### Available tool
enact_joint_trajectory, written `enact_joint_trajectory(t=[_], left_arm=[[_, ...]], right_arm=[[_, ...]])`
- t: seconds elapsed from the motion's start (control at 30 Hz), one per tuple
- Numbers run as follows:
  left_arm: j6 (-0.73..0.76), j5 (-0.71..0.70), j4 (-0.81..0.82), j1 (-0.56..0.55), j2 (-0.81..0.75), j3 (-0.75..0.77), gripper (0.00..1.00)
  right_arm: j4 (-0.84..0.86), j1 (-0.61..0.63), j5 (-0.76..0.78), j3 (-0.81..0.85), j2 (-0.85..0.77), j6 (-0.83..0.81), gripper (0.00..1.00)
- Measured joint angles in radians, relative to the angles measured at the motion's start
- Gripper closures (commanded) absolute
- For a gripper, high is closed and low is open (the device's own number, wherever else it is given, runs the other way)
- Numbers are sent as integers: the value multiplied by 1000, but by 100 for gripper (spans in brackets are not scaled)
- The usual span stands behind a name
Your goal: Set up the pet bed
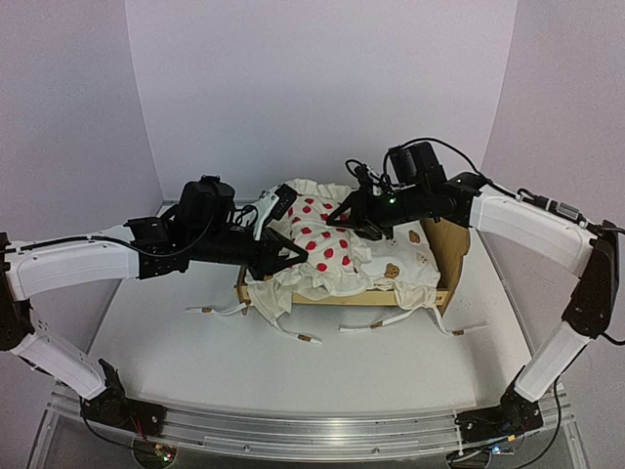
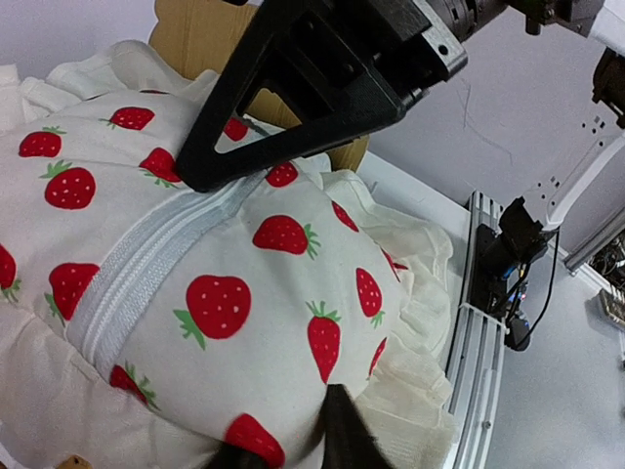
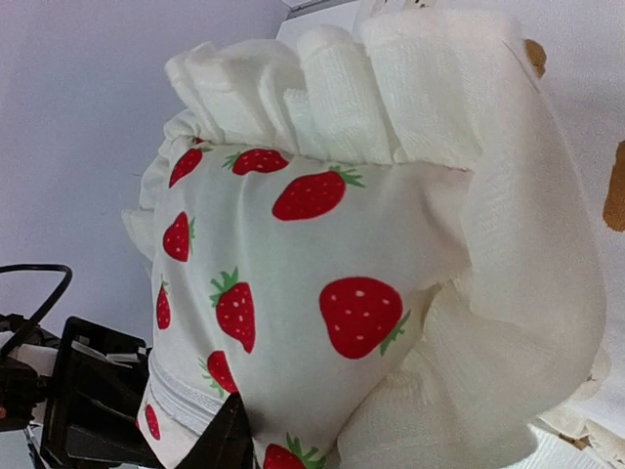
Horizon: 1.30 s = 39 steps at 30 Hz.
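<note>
The pet bed (image 1: 344, 297) sits about midway across the table (image 1: 293, 376), a little toward its far edge. Its long rail runs parallel to the near edge, and its plywood headboard (image 1: 455, 244) is at the end facing the table's right edge. A cream bear-print cushion (image 1: 408, 262) fills the frame, its ruffles spilling over the rails and its ties (image 1: 299, 337) trailing onto the table in front. On top lies the strawberry pillow (image 1: 320, 244) — I have a gripper at each end of it. My left gripper (image 1: 293, 256) is at the end away from the headboard. From that wrist I see two dark fingertips (image 2: 340, 430) slightly apart with the pillow's edge between them, but I cannot tell whether they pinch it. My right gripper (image 1: 344, 217) meets the pillow's far side, one finger pressed beside the pale zipper (image 2: 146, 254) — the other finger is hidden, so I cannot tell its state either.
</note>
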Motion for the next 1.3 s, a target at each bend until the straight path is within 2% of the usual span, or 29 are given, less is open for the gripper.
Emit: enact_joint_trajectory(t=[0.13,0.17,0.27,0.4,0.67,0.9,1.1,1.3], left_arm=[[0,-25,-3,0,1,0,16],[2,-37,-5,0,1,0,10],[-9,-89,-12,-2,0,-3,3],[-23,-172,-43,-2,-33,-22,2],[-50,-321,-94,-2,-175,-82,4],[-53,-345,-101,-2,-192,-89,8],[-55,-341,-107,-2,-191,-101,8],[-57,-325,-110,-2,-180,-101,9]], right_arm=[[0,0,15,-3,0,-5,85],[-4,0,22,-1,0,-14,88],[-63,-3,48,25,0,-42,96],[-188,-45,46,131,1,-95,97],[-438,-233,33,397,64,-232,97],[-705,-281,83,785,310,-386,97],[-834,-325,118,840,391,-483,97],[-892,-390,179,880,421,-549,96]])
